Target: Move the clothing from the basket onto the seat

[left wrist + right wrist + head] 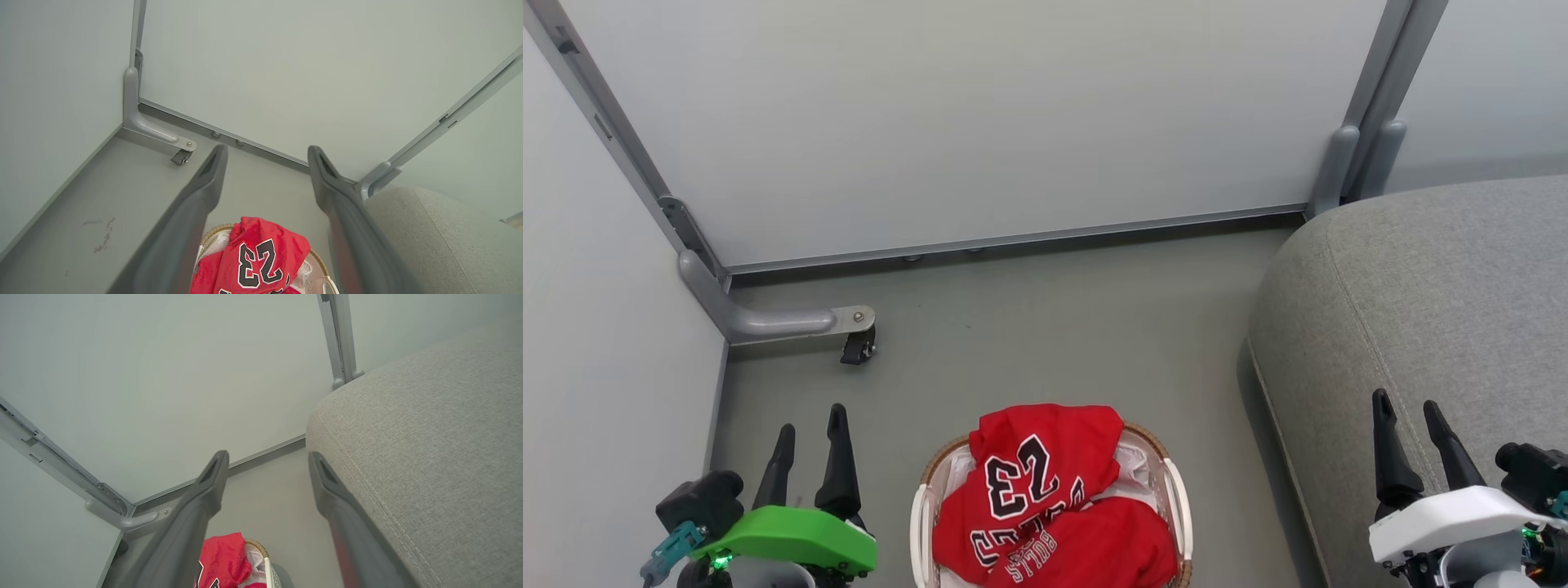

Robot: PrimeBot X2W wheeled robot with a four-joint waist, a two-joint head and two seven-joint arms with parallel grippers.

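two long dark fingers of your left gripper [811, 420] stand apart at the lower left of the head view, released and holding nothing, above the grey floor [1054, 327]. just up and right of them, a small black caster [858, 349] sits under a grey metal foot at the base of the pale partition panels [972, 122]. in the left wrist view you see the same gripper [265, 153] spread wide, with the caster [181, 157] to its left and the clothing [253, 257] low between its fingers.

moving right, the basket [920, 510] stands on the floor at the bottom centre of the head view, well apart from both grippers. all of the clothing [1045, 490] lies inside it. the red garment with the big black "23" is heaped on top and laps over the far side of the brown woven rim. the red piece with small white "bulls" print lies at the near side, and white lining shows at the edges.

further right, the seat [1421, 286] takes up the right side, its rounded corner near the basket but apart from it. your right gripper [1405, 402] shows against the seat at the lower right, fingers parted, released, nothing between them. in the right wrist view that gripper [267, 457] frames the floor, with the basket rim [257, 545] and clothing [222, 559] low on the left and the seat [429, 437], its stitched seam visible, on the right.
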